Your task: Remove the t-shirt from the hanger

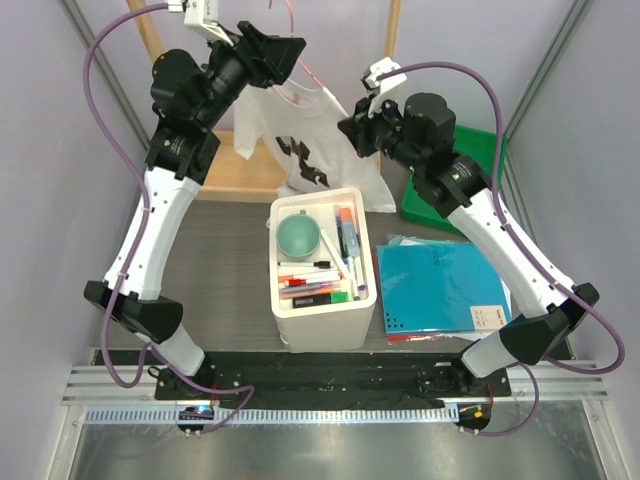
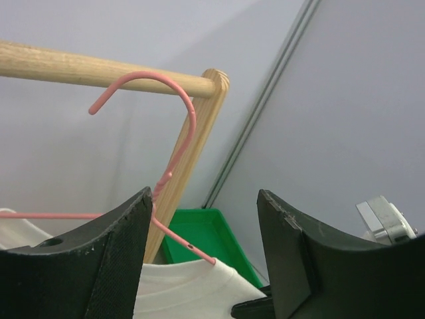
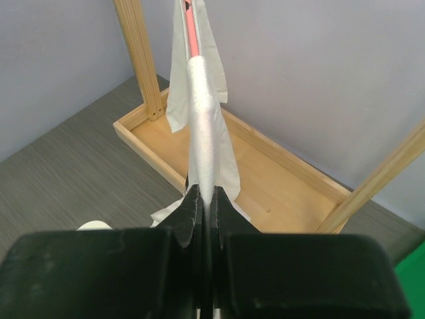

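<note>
The white t-shirt (image 1: 300,140) with a black chest print hangs on the pink wire hanger (image 1: 313,78), whose hook (image 2: 174,85) is off the wooden rail (image 2: 80,68). My left gripper (image 1: 278,52) is open up by the hanger's neck. In the left wrist view (image 2: 202,196) the hanger's sloping wire (image 2: 186,244) and the shirt's shoulder (image 2: 186,286) show between the fingers, with no visible contact. My right gripper (image 1: 352,125) is shut on the shirt's right edge. In the right wrist view (image 3: 206,193) the cloth (image 3: 202,100) runs up from the jaws to the hanger's end (image 3: 190,26).
The wooden rack's base tray (image 3: 279,193) and posts (image 3: 139,53) stand at the back. A white bin (image 1: 320,325) holding a green mug and pens sits in the middle. A blue notebook (image 1: 440,285) lies to the right. A green tray (image 1: 470,175) is at the back right.
</note>
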Available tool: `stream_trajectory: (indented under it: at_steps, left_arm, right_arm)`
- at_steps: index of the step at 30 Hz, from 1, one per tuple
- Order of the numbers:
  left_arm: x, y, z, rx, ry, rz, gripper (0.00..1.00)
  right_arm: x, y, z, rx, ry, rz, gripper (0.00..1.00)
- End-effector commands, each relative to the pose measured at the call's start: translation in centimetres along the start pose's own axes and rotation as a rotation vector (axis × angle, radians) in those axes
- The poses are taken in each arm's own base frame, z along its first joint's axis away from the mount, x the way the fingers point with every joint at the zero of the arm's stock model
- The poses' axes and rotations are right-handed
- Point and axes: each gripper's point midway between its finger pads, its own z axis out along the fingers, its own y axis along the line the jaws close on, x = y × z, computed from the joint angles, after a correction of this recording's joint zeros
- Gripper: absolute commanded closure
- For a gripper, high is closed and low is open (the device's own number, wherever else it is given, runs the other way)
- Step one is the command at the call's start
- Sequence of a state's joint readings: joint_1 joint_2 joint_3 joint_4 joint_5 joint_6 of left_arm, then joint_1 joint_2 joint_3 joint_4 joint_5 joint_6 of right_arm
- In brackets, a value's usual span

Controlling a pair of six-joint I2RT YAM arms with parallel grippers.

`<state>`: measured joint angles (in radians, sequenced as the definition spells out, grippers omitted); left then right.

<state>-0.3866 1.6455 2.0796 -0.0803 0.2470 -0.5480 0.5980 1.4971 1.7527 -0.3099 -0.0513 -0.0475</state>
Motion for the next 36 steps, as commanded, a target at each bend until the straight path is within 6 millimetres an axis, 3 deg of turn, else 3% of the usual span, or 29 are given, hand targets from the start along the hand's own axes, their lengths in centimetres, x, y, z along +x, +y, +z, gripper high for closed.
stream_trajectory:
  at_steps: [1, 9, 22, 29, 31, 33, 36]
  left_arm:
    - [-1.1, -2.0, -0.1, 0.109, -0.035, 0.088, 0.37]
    - [-0.4, -0.2, -0.6, 0.036, -0.020, 0.155, 0.39]
    - [0.4, 1.9, 1.4, -0.027, -0.023, 0.146, 0.55]
    - [0.1, 1.9, 1.4, -0.034, -0.036, 0.145, 0.66]
    - [-0.2, 1.8, 1.4, -0.035, -0.046, 0.143, 0.77]
    - [-0.7, 2.1, 1.3, -0.062, -0.067, 0.126, 1.00]
    - [-1.8, 3.1, 0.9, -0.136, -0.109, 0.107, 1.00]
  right_arm:
    - [-6.5, 0.7, -2.5, -0.045, -0.173, -0.027, 0.99]
    - [-6.6, 1.5, -2.6, -0.091, -0.169, -0.045, 0.99]
    - [-6.6, 1.5, -2.8, -0.097, -0.163, -0.093, 0.99]
    - [-6.6, 0.9, -3.4, -0.083, -0.155, -0.227, 0.99]
    - [-6.6, 0.6, -3.6, -0.075, -0.155, -0.299, 0.99]
    - [-6.6, -0.1, -3.7, -0.050, -0.152, -0.374, 0.99]
    - [-7.3, -1.4, -3.8, 0.022, -0.154, -0.409, 0.99]
